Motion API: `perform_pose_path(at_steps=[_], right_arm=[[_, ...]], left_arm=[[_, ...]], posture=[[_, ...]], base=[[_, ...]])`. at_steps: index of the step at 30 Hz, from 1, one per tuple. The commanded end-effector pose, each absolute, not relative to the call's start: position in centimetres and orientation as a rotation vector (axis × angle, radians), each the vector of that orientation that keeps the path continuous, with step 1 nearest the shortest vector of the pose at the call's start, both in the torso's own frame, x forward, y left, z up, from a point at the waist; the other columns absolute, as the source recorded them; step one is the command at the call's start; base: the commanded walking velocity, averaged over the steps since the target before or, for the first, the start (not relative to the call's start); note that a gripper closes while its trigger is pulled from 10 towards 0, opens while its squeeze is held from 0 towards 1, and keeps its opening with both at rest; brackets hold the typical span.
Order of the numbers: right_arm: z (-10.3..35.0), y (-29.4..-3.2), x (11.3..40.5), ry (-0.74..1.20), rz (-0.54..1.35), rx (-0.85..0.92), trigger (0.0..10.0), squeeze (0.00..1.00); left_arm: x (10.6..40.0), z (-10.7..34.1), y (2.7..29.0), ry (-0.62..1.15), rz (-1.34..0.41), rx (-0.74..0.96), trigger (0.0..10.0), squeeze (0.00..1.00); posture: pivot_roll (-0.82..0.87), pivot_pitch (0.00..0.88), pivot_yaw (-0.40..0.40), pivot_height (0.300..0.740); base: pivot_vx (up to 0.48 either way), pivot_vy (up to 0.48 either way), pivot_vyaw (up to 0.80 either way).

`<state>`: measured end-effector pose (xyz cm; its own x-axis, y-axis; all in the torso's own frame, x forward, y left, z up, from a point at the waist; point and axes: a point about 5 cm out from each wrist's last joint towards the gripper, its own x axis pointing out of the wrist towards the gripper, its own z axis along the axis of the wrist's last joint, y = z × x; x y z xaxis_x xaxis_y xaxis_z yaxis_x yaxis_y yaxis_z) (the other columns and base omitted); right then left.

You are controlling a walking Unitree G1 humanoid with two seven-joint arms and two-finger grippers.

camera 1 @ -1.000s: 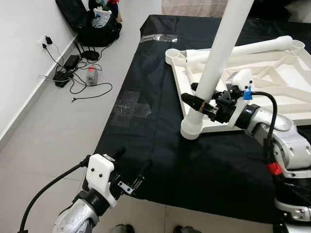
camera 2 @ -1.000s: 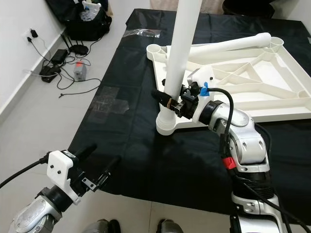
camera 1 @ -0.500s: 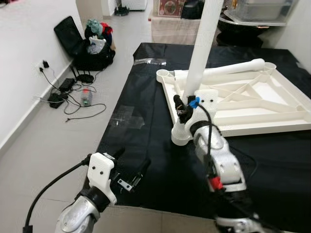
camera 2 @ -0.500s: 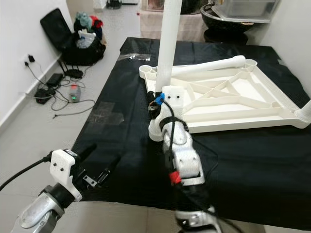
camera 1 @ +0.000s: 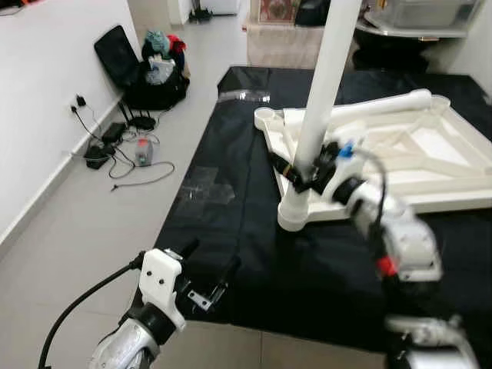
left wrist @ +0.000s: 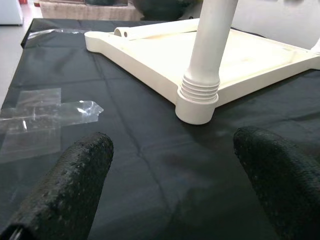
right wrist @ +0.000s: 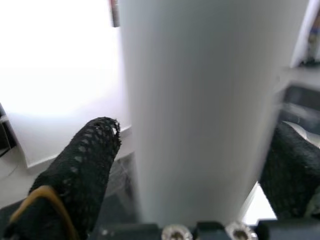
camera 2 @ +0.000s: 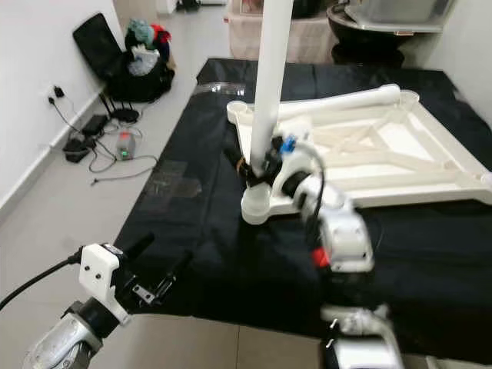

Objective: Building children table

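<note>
Nearest me, my left gripper (camera 1: 209,270) is hovering low at the near-left edge of the black cloth sheet (camera 1: 231,184) that is covering the work table, its two black fingers spread wide and holding nothing; from its wrist I am looking between the pads at the corner socket (left wrist: 196,104) well beyond it. Farther in and to the right, my right gripper (camera 1: 298,171) is reaching to the tall white plastic table leg (camera 1: 319,96), with one finger (right wrist: 85,170) on either side of the tube and the tube pressed deep between them, so I judge I am gripping it low, just above its ribbed collar. The leg is standing upright in the round socket at the near-left corner of the upturned white plastic children's table top (camera 1: 461,188), whose ribbed underside is facing up. To do this step well, I am judging that I should be keeping the leg plumb over the socket, pressing straight down and turning about its own axis rather than levering sideways, since a slanted push could jam the collar or drag the top across the cloth. Beyond the gripper, another white leg (camera 1: 384,108) is lying across the far side of the top, apparently not yet fitted. Far left, black bags (camera 1: 146,65) and cables (camera 1: 115,146) are lying by the wall.
</note>
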<state>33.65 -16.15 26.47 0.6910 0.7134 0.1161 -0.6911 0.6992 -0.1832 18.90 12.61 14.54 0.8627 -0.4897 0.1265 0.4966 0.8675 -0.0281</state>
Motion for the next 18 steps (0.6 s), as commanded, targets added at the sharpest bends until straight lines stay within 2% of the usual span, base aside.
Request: perform_pose_path(at_steps=[1, 3, 5, 6, 8, 9, 11, 12, 14, 15, 18], right_arm=[[26.4, -16.3, 34.0, -0.161, 0.92, -0.13, 10.0, 1.0], [27.5, -17.3, 34.6, -0.143, 0.993, -0.155, 10.0, 1.0], [27.5, -17.3, 34.6, -0.143, 0.993, -0.155, 10.0, 1.0], [28.6, -17.5, 34.9, -0.137, 1.068, -0.175, 10.0, 1.0], [29.1, -17.5, 35.0, -0.136, 1.103, -0.186, 10.0, 1.0], [29.6, -17.5, 35.3, -0.148, 1.104, -0.22, 10.0, 0.68], [30.0, -17.4, 35.5, -0.158, 1.098, -0.244, 10.0, 0.68], [30.8, -17.4, 35.7, -0.179, 1.143, -0.228, 3.8, 0.0], [31.0, -17.5, 35.7, -0.185, 1.164, -0.214, 3.8, 0.0], [31.1, -17.9, 35.4, -0.181, 1.208, -0.202, 0.0, 0.0], [31.1, -18.3, 35.1, -0.173, 1.252, -0.195, 0.0, 0.0]], left_arm=[[18.4, 14.5, 12.7, -0.093, -0.519, -0.041, 10.0, 0.0], [18.0, 14.7, 12.8, -0.09, -0.52, -0.039, 10.0, 0.0], [18.0, 14.7, 12.8, -0.09, -0.52, -0.039, 10.0, 0.0], [17.7, 14.8, 12.8, -0.086, -0.521, -0.039, 10.0, 0.0], [17.6, 14.8, 12.8, -0.085, -0.522, -0.039, 10.0, 0.0], [17.6, 14.9, 12.8, -0.083, -0.523, -0.038, 10.0, 0.0], [17.5, 14.9, 12.8, -0.082, -0.523, -0.038, 10.0, 0.0], [17.6, 14.9, 12.8, -0.079, -0.523, -0.038, 10.0, 0.0], [17.6, 14.9, 12.7, -0.078, -0.523, -0.038, 10.0, 0.0], [17.6, 14.9, 12.7, -0.077, -0.522, -0.037, 10.0, 0.0], [17.7, 14.9, 12.7, -0.075, -0.522, -0.037, 10.0, 0.0]], posture=[[0.02, 0.197, 0.003, 0.74], [0.03, 0.212, 0.003, 0.74], [0.03, 0.212, 0.003, 0.74], [0.04, 0.23, 0.007, 0.74], [0.04, 0.231, 0.007, 0.74], [0.04, 0.232, 0.008, 0.74], [0.04, 0.232, 0.008, 0.74], [0.04, 0.231, 0.009, 0.74], [0.04, 0.231, 0.009, 0.74], [0.04, 0.227, 0.007, 0.74], [0.04, 0.224, 0.006, 0.74]], base=[[0.0, 0.0, 0.0], [0.0, 0.0, 0.0], [0.0, 0.0, 0.0], [0.0, 0.0, 0.0], [0.0, 0.0, 0.0], [0.0, 0.0, 0.0], [0.0, 0.0, 0.0], [0.0, 0.0, 0.0], [0.0, 0.0, 0.0], [0.0, 0.0, 0.0], [0.0, 0.0, 0.0]])
